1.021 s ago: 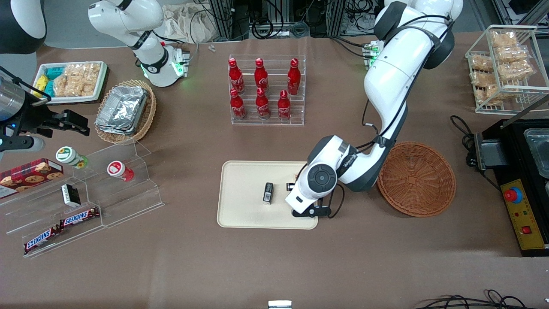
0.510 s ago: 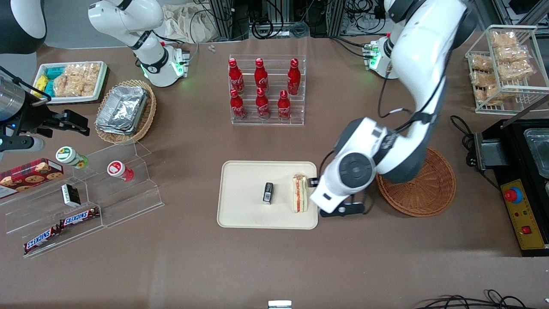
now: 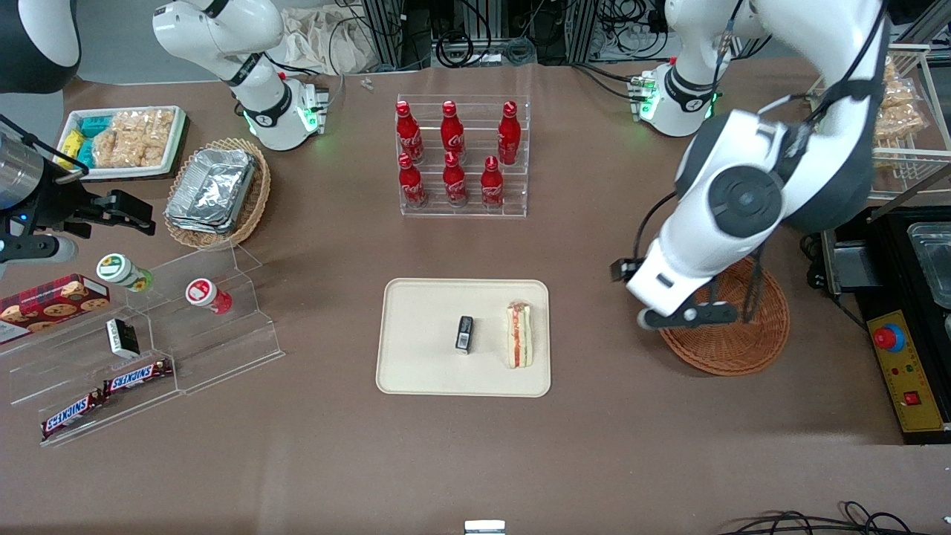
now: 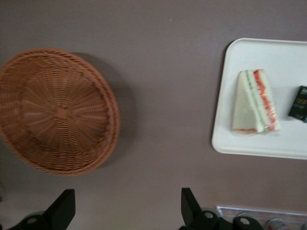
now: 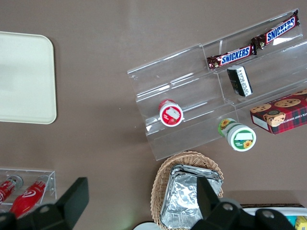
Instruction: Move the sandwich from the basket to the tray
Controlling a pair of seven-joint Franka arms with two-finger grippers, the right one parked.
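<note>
Pincer (image 4: pixel 125 206) spread above table; cream sandwich (image 3: pixel 519 334), red-green edge, on tray (image 3: pixel 416 371).

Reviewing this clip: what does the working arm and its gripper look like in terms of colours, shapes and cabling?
The left arm is glossy white with dark grey joint sections and a round dark grey cap on one joint. Black cables run along it, and its base glows green. The gripper, raised over the table between the basket and the tray, has black fingers, spread open.
</note>
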